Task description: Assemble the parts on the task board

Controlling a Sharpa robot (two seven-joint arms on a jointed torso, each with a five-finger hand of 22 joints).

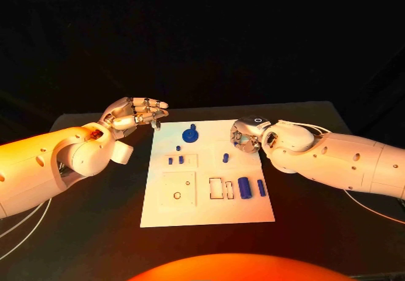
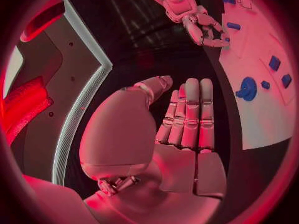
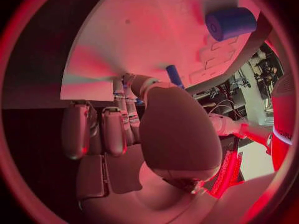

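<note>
Left hand (image 1: 135, 113) held empty above table (image 1: 101, 193) left of task board (image 1: 211, 212), fingers (image 2: 192, 112) together, uncurled. Right hand (image 1: 250, 134) lowered onto board's far right; fingers' state cannot be told.

Left fingers (image 1: 150, 108): we see bare black table (image 1: 101, 193) beneath and beside them.
Right fingers (image 1: 243, 139): we meet the task board (image 1: 211, 213) below, blue parts (image 1: 246, 187) nearby.

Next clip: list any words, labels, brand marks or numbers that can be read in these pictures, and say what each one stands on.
No text can be read for certain.
In the right wrist view, white lettering at the circle's rim is cut off and too blurred to read.
The task board carries outlines and recesses but no words or numbers.
The left hand, the right hand and the blue parts bear no legible marks.
</note>
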